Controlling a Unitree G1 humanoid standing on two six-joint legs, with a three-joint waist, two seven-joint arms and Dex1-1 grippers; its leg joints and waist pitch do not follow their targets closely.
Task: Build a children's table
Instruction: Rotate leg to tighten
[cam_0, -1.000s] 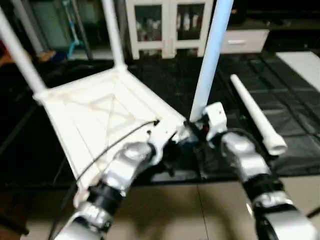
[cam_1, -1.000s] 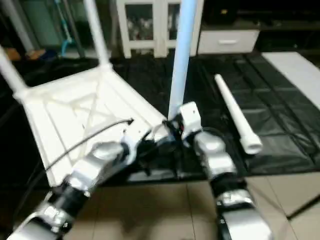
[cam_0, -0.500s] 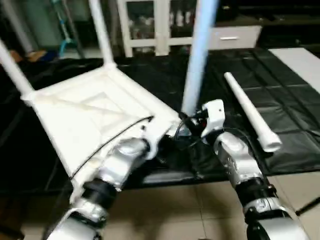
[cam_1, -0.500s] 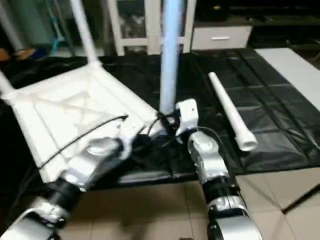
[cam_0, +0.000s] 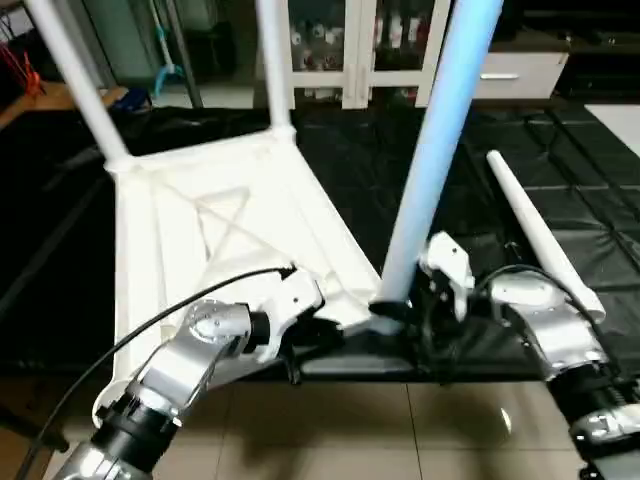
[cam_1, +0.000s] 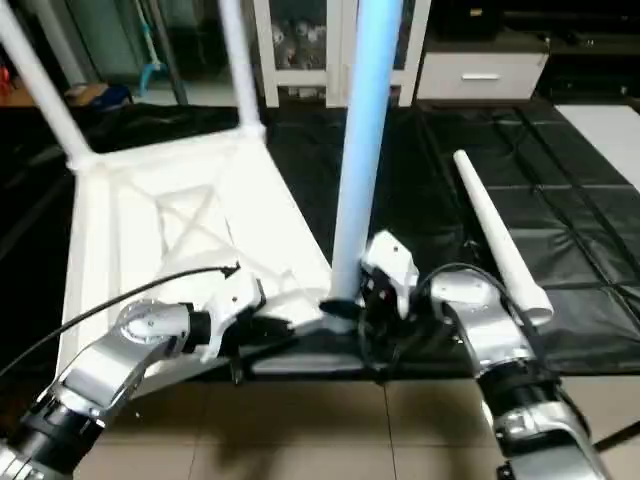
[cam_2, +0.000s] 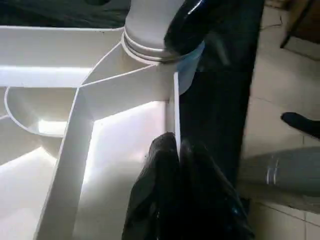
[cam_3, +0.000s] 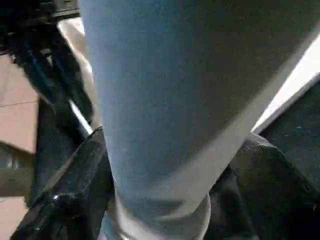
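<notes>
White plastic tabletop (cam_0: 215, 235) lies upside down on a black mat (cam_0: 470, 200), ribbed underside up, with three legs standing in its corner sockets. The near leg (cam_0: 430, 160) rises from the front right corner. The left gripper (cam_2: 175, 165), fingers pressed together, pinches the thin edge wall of the tabletop just beside that corner. The right gripper (cam_3: 165, 195) straddles the base of the near leg, its fingers (cam_3: 65, 195) spread on either side; whether they press the leg cannot be told. A loose leg (cam_0: 540, 235) lies on the mat to the right, apart from the tabletop. A white cabinet (cam_0: 350, 50) stands behind.
</notes>
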